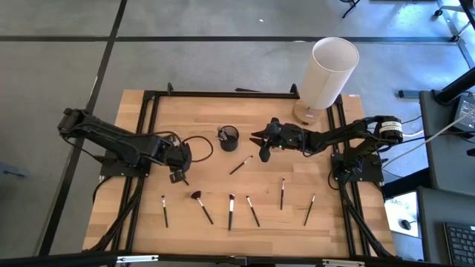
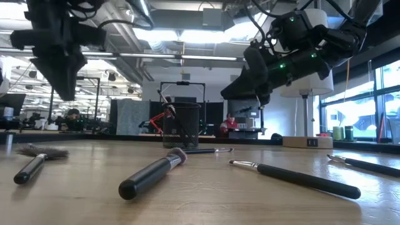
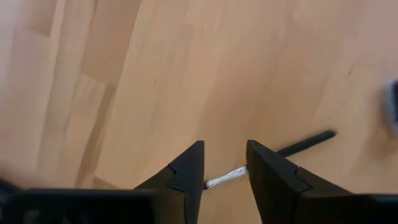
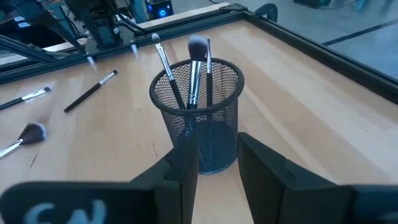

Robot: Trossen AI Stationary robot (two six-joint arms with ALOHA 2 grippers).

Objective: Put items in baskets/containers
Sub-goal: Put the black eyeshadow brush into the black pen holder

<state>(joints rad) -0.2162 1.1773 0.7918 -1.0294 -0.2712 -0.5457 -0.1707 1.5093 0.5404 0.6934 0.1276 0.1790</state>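
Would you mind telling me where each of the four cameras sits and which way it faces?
High view: overhead, looking straight down; both arms, left gripper, right gripper, mesh cup.
Low view: tabletop height, looking across brushes into the room; arms hang from above.
Left wrist view: downward past its own fingers at a brush on wood.
Right wrist view: past its fingers at the cup.
Shared: the cup appears in the high, low and right wrist views.

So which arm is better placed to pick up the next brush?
Probably the left. Its hand hangs open right above a brush on the table, whereas the right hand, empty and open, is beside the mesh cup.
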